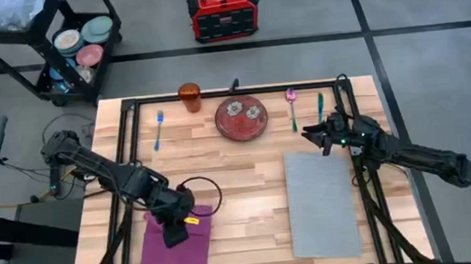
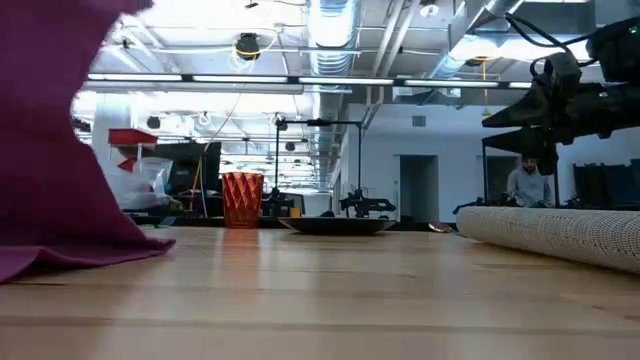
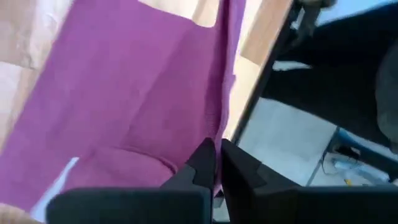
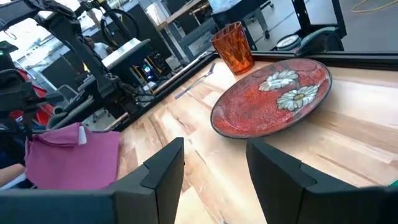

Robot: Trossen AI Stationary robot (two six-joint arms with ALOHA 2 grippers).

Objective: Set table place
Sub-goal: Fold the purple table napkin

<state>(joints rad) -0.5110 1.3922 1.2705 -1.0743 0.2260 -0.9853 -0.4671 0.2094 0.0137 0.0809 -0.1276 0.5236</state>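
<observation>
The left gripper point(image 1: 174, 233) was positioned over the purple napkin point(image 1: 175, 240) at the near left part of the table point(image 1: 241, 191), with its fingers point(image 3: 205, 163) closed on a fold of the cloth; in the low view one side of the napkin rose clear of the tabletop, which indicated a lift in progress. The right gripper point(image 1: 314, 134) hovered near the far edge of the grey placemat point(image 1: 322, 201), fingers point(image 4: 163, 163) spread apart and holding nothing, pointed toward the red plate point(image 1: 241, 119). The placemat lay flat on the near right part of the table with nothing on it. The plate sat at the far centre, the orange cup point(image 1: 190, 96) just to its left, the blue utensil point(image 1: 159, 128) farther left, and the pink utensil point(image 1: 291, 97) and teal utensil point(image 1: 320, 103) to the plate's right, all apart from the placemat. The step in hand appeared to be folding the napkin in place, with the setting barely begun. The next move would call for laying the held edge over to fold the napkin without dragging it. The right arm would need to approach the plate rim low and level, since the plate lay flat on the wood.
</observation>
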